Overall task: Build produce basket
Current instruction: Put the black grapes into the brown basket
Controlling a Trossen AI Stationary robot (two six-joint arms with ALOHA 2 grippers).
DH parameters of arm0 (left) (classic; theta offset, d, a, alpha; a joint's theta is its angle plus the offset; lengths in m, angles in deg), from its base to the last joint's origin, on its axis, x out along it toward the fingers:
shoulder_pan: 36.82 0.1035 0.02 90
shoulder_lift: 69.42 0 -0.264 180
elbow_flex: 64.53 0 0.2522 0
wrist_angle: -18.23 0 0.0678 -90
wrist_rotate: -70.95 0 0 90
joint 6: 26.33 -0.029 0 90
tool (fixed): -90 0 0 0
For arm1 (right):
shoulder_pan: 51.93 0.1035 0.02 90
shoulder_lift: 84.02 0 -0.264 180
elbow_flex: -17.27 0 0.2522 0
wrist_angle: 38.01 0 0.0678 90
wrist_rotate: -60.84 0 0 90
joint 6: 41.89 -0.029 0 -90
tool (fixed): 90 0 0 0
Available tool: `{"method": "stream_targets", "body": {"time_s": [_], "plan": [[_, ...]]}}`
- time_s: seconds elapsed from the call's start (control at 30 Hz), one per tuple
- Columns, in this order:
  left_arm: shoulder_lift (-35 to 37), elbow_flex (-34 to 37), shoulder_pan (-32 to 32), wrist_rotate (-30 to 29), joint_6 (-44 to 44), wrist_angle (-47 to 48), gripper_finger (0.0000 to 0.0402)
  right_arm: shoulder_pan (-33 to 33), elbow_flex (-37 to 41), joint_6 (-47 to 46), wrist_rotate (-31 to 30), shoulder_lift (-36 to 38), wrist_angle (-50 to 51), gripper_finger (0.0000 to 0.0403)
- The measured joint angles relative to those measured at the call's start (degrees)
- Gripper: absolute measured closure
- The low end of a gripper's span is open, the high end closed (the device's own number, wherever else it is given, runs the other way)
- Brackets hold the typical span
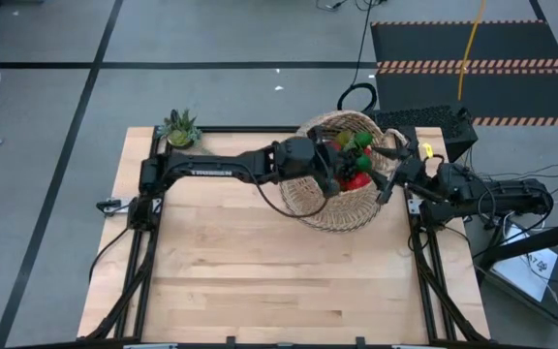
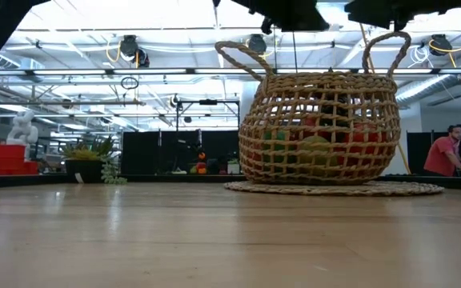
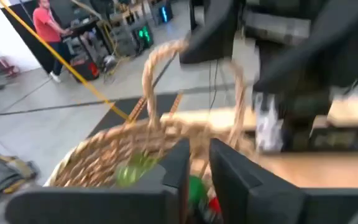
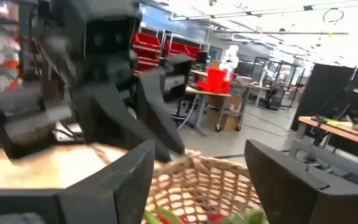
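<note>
The wicker basket (image 1: 342, 174) stands on its round mat at the table's (image 1: 260, 281) far right, produce (image 1: 354, 160) inside. The left gripper (image 3: 195, 171), fingers nearly closed and seemingly empty, hangs over the rim; the right gripper (image 4: 197, 180) hovers spread beside it. Lift each clear vertically, avoiding the handles.

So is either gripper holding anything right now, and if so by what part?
Nothing is visibly held. The right gripper is open above the basket rim; the left gripper sits nearly closed over the produce.
</note>
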Motion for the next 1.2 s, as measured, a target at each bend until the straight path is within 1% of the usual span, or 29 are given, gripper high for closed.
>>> {"method": "stream_targets", "body": {"time_s": [0.07, 0.13, 0.23, 0.27, 0.37, 0.43, 0.47, 0.53, 0.6, 0.67, 0.77, 0.87, 0.97, 1.03, 1.2], "plan": [[0.2, 0.0, -0.3, -1.5, -2.4, 2.4, 0.0354, 0.0, -1.0, -1.8, 0.0, -1.9, -0.6, 0.0170], [1.9, 0.0, -0.9, -4.1, -2.5, 6.0, 0.0372, 0.0, -4.0, -4.1, 0.0, -5.0, 1.6, 0.0188], [7.3, 0.0, -2.0, -6.3, -0.3, 12.5, 0.0394, 0.0, -11.4, -7.3, -0.7, -11.1, 11.9, 0.0212], [9.6, -0.1, -2.3, -6.3, 0.5, 14.9, 0.0397, -0.2, -14.5, -7.5, -2.4, -13.8, 15.6, 0.0219], [15.3, 0.5, -3.0, -7.3, 3.6, 23.0, 0.0394, -1.8, -24.7, -6.5, -7.4, -22.7, 27.3, 0.0232], [18.5, 2.6, -3.8, -9.5, 4.9, 27.6, 0.0391, -3.4, -31.6, -5.6, -7.4, -28.4, 34.5, 0.0235], [20.1, 4.5, -4.6, -11.0, 5.2, 28.0, 0.0391, -4.3, -35.2, -5.4, -7.2, -31.1, 38.2, 0.0235], [24.1, 9.6, -6.1, -14.2, 5.6, 27.0, 0.0395, -6.3, -41.8, -6.0, -5.5, -36.2, 46.9, 0.0236], [28.2, 15.7, -7.4, -16.8, 6.3, 24.6, 0.0398, -8.7, -47.5, -7.3, 0.4, -40.8, 55.8, 0.0236], [32.4, 22.5, -8.3, -20.0, 7.5, 20.8, 0.0397, -10.9, -51.6, -7.7, 6.1, -44.6, 61.8, 0.0239], [38.1, 32.4, -8.8, -23.0, 7.0, 12.3, 0.0391, -14.1, -54.3, -5.7, 11.5, -48.3, 66.5, 0.0252], [44.0, 39.4, -8.5, -23.2, 6.1, 5.7, 0.0395, -18.0, -54.7, -4.9, 15.9, -51.1, 69.3, 0.0278], [48.7, 44.1, -8.3, -23.6, 6.8, 3.2, 0.0398, -21.7, -54.7, -6.3, 18.0, -53.3, 74.3, 0.0308], [50.9, 46.2, -8.4, -23.5, 7.4, 3.3, 0.0394, -23.7, -54.7, -6.2, 18.2, -54.8, 75.8, 0.0327], [54.5, 48.1, -8.5, -23.4, 8.1, 3.0, 0.0388, -28.8, -54.7, -3.9, 18.2, -58.6, 71.0, 0.0361]]}}
